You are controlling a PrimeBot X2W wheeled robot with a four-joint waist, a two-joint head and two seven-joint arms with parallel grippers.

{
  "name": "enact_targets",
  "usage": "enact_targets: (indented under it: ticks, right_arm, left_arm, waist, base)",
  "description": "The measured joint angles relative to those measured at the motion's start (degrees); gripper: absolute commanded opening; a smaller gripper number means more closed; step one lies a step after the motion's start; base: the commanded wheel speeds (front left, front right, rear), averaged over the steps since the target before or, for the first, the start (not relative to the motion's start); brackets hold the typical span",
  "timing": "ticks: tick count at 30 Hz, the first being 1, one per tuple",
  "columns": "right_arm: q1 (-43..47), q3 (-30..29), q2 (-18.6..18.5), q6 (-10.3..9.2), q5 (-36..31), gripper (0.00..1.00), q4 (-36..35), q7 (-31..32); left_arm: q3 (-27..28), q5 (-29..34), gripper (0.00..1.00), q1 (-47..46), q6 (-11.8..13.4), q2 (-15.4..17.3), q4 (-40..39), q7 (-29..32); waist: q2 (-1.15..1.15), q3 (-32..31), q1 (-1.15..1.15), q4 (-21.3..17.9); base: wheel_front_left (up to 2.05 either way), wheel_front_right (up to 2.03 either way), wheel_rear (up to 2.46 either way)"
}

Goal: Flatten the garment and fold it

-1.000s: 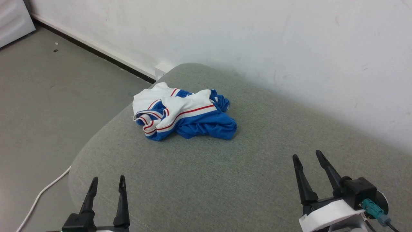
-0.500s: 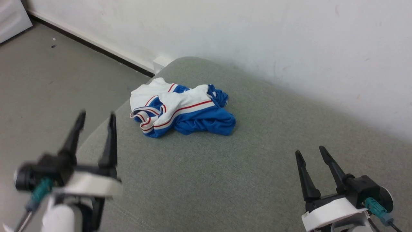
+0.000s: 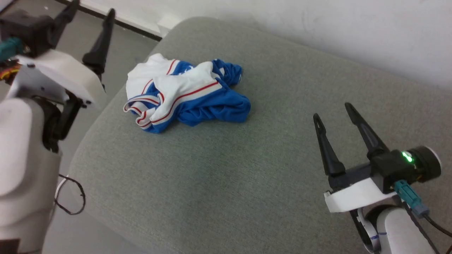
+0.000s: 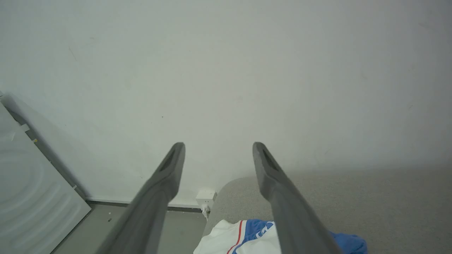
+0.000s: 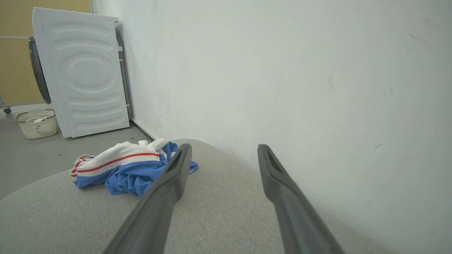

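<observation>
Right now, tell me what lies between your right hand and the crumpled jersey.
Nothing visible. The open right hand hovers over the grey cushion, and only bare fabric separates it from the jersey, which lies bunched near the cushion's far left edge.

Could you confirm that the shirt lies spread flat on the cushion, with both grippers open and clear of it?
Not quite: the head view shows the shirt crumpled in a heap, not flat. It does lie on the cushion, with the left gripper and right gripper open and clear of it.
</observation>
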Motion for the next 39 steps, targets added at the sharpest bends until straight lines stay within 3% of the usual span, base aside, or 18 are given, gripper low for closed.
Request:
enact_targets:
  ticks: [7, 16, 23, 28, 30, 39]
  right_arm:
    - [-2.92, 2.04, -0.43, -0.01, -2.32, 1.0, -7.05, 4.1]
    - [-4.49, 2.24, -1.88, -0.01, -2.93, 1.0, -11.85, 7.34]
    - [-4.68, 2.09, -2.04, -0.01, -2.92, 1.0, -12.72, 7.44]
    - [-5.11, 1.98, -2.41, -0.01, -2.92, 1.0, -13.04, 7.87]
    - [-5.73, 2.02, -2.41, -0.01, -2.92, 1.0, -13.05, 7.87]
    - [-5.81, 1.07, -1.83, -0.01, -2.09, 1.0, -11.51, 5.93]
  left_arm:
    - [-8.01, -7.92, 1.0, -6.78, -0.32, 5.97, 12.43, 3.27]
    - [-19.54, -24.31, 1.0, -8.43, -0.35, 9.81, 17.83, 5.23]
    - [-25.95, -29.45, 1.0, -8.47, -0.35, 11.65, 23.7, 8.04]
    - [-29.83, -28.3, 1.0, -8.65, -0.35, 12.89, 27.0, 6.43]
    - [-30.77, -28.21, 0.0, -8.79, -0.35, 13.22, 28.64, 4.59]
    - [-31.94, -29.09, 0.0, -11.84, -0.37, 15.05, 32.94, -5.52]
  waist:
    - [0.0, 7.1, 0.0, -2.11]
    - [0.0, 14.74, -0.01, -6.11]
    - [0.0, 18.7, -0.01, -9.34]
    - [0.0, 20.17, -0.02, -10.99]
    - [0.0, 20.42, -0.02, -11.53]
    - [0.0, 17.77, -0.02, -12.06]
  base:
    - [0.0, 0.0, 0.0]
    - [0.0, 0.0, 0.0]
    - [0.0, 0.0, 0.0]
    - [0.0, 0.0, 0.0]
    - [0.0, 0.0, 0.0]
    - [0.0, 0.0, 0.0]
